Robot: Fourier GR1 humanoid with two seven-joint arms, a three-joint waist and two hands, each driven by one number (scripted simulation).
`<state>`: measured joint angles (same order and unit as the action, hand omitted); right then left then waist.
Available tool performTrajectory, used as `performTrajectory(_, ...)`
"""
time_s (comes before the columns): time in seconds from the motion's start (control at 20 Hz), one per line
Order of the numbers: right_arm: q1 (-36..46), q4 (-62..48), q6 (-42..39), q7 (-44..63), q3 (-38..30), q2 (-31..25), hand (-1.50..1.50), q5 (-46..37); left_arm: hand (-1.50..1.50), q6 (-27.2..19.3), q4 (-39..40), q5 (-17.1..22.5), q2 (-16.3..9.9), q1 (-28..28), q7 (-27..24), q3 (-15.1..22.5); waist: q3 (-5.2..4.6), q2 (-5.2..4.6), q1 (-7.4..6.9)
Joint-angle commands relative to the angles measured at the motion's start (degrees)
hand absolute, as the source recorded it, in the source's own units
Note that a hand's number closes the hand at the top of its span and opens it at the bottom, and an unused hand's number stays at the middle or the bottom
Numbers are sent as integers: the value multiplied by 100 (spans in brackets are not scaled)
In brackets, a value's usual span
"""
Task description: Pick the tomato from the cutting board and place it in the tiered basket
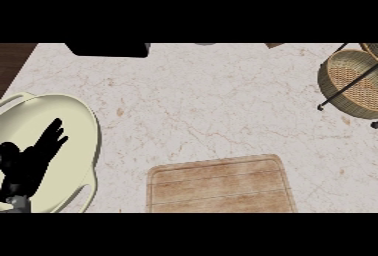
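Head view, left to right: left hand (31, 157) rested at the worktop's (192, 100) left edge, fingers straight and released, holding nothing, over a pale cream dish (77, 125). Cutting board (220, 185) sat at the near edge, centre, bare wood only; no tomato showed on it or anywhere, so its direction from the hand couldn't be judged. Tiered basket (351, 80) stood at the far right corner, well apart from the board. Right hand was out of view. Only 1 hand visible; likely the right arm sits nearer the basket.

Black left hand (29, 160) with slender fingers, glimpse of grey forearm at its base
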<state>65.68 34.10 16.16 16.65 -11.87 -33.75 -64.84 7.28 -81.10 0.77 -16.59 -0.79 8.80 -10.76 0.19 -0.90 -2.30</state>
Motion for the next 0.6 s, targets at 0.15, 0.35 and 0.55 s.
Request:
performTrajectory(0.15, 526, -915, -338, -600, 610, -640, 150, -845, 0, 10, -80, 6, 11, 82, 361, 49, -15, -10, -69)
performTrajectory(0.35, 864, -1427, -350, -1043, 560, -904, 150, -908, 0, 11, 197, -121, 54, -30, -115, 46, -17, -32, -93)
performTrajectory(0.55, 1105, -1689, -664, -1216, 744, -945, 150, -1138, 0, 84, -79, 3, 145, -248, -30, 62, -17, 1, -81)
